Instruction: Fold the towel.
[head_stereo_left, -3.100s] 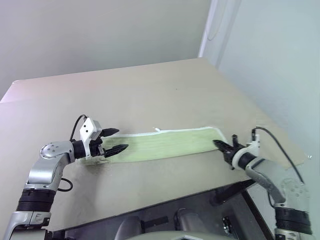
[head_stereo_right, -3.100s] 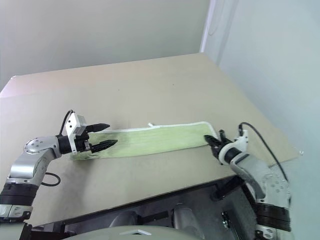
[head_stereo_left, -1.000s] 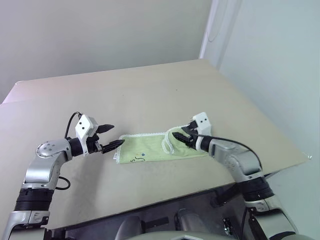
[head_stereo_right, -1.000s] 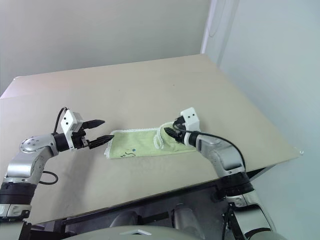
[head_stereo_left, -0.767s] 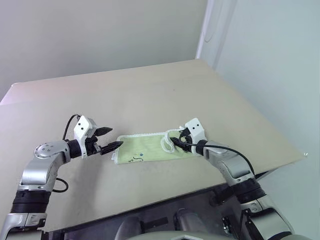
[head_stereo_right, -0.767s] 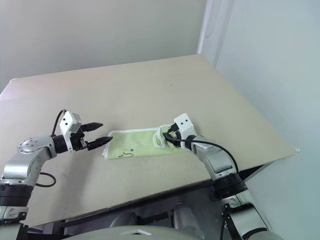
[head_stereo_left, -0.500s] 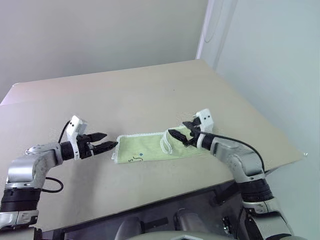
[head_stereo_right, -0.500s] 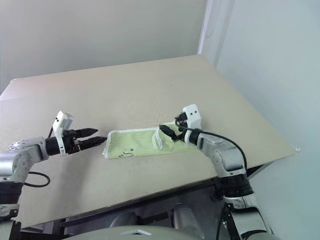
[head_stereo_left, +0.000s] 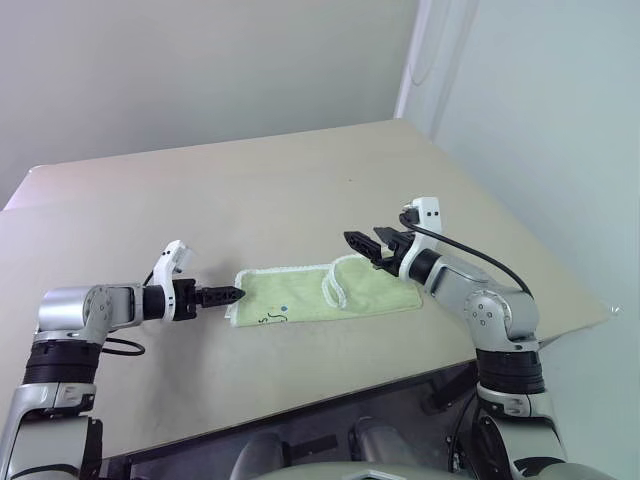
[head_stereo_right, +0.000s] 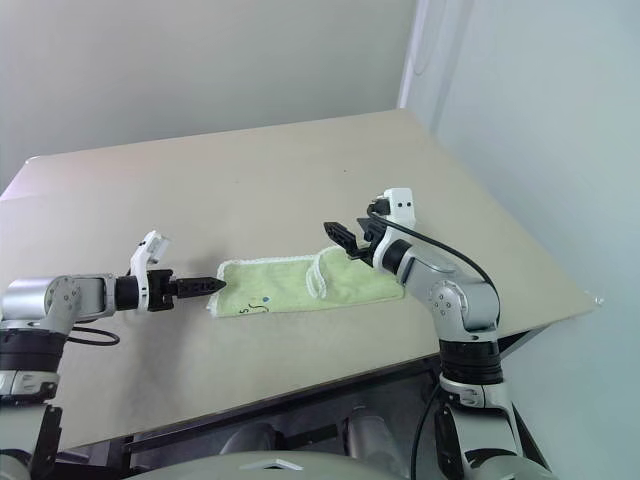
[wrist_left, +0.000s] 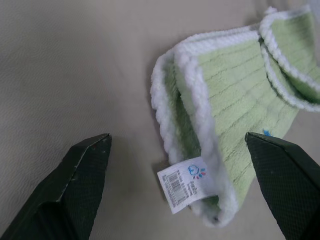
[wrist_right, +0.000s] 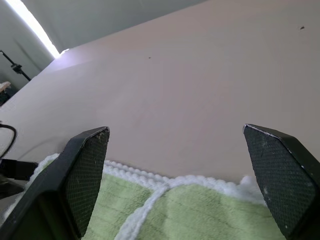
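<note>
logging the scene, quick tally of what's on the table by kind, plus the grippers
pale lime-green terry towel with white edging: 1
small white printed care label on the towel: 1
beige table: 1
grippers, both open: 2 (left gripper, right gripper)
total: 5
</note>
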